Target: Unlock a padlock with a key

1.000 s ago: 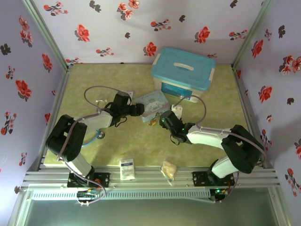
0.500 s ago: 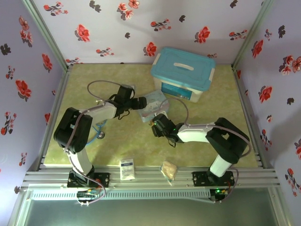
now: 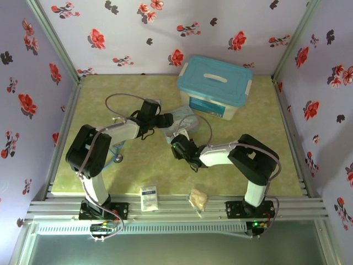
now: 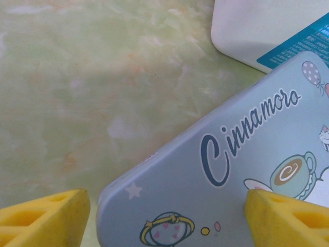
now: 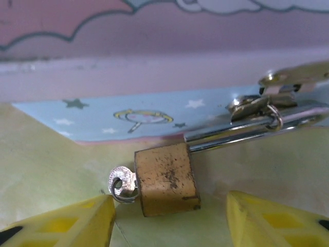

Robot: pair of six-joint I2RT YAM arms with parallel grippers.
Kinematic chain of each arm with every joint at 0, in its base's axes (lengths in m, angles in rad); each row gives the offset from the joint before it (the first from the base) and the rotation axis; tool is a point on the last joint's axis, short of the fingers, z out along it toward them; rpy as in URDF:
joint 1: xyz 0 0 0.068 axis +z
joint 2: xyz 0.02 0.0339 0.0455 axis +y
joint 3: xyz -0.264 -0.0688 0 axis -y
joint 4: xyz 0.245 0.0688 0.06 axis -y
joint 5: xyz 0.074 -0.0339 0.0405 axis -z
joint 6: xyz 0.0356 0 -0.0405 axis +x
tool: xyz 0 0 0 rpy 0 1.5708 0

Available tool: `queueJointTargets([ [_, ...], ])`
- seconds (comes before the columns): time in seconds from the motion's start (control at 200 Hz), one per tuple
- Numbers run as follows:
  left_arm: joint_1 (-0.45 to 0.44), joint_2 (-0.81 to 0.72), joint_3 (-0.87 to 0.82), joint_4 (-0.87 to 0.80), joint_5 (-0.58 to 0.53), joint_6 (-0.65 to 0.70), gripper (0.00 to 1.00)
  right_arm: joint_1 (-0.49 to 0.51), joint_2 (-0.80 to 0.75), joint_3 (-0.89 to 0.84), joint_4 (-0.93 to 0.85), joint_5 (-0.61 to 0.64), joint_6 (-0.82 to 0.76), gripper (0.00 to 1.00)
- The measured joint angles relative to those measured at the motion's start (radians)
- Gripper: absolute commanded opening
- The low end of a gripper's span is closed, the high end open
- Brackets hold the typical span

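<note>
Closest to us in the right wrist view, the right gripper (image 5: 169,225) hangs low over the table with its two yellow fingers (image 5: 61,226) spread wide and nothing between them. Just beyond their tips, in front of the tin (image 5: 118,118), lies the padlock (image 5: 167,177), flat on its side. The key (image 5: 122,184) is already seated in the lock's base, its silver head sticking out to the left. Key, brass body and shackle (image 5: 241,131) share one long axis that runs along the tin's front wall, crosswise to our line of approach. The shackle passes on the right through the tin's hasp (image 5: 257,108). The gap between the fingers is centred on the lock body, so the key head sits off to the left, nearer the left finger. We judge the coming move calls for a small shift that way, then a pinch on the head and a twist about that axis. This arm is the nearer one, stretched low to the tin's near side in the overhead view, right gripper (image 3: 177,148). Farther off, at the tin's far-left end, the left gripper (image 4: 164,218) straddles a corner of the lid with its fingers wide. We cannot tell whether they press on it. Beyond the tin stands the white box (image 4: 257,31).
</note>
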Motion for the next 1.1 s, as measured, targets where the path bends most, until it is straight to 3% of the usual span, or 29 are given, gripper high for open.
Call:
queueJointTargets([
  [0.065, 0.000, 0.004, -0.003, 0.015, 0.000, 0.000, 0.77, 0.000, 0.010, 0.000, 0.021, 0.027, 0.008, 0.43],
  [0.2, 0.000, 0.015, -0.003, 0.042, -0.001, 0.004, 0.77, -0.017, 0.016, -0.016, 0.053, 0.078, 0.047, 0.35],
  [0.575, 0.000, 0.019, -0.018, 0.090, -0.002, 0.027, 0.76, -0.085, -0.015, -0.075, 0.094, 0.082, 0.121, 0.35],
  [0.75, 0.000, 0.019, -0.018, 0.090, -0.002, 0.034, 0.76, -0.138, -0.084, -0.116, 0.037, 0.069, 0.121, 0.39],
  [0.905, 0.000, 0.019, -0.017, 0.089, -0.002, 0.035, 0.78, -0.177, -0.161, -0.174, 0.008, 0.011, 0.122, 0.47],
  [0.995, 0.002, 0.019, -0.006, 0.069, -0.002, 0.039, 0.80, -0.185, -0.236, -0.187, -0.045, -0.010, 0.156, 0.58],
  [1.1, 0.009, 0.019, 0.017, 0.027, 0.008, 0.042, 0.82, -0.187, -0.314, -0.174, -0.109, -0.013, 0.214, 0.59],
])
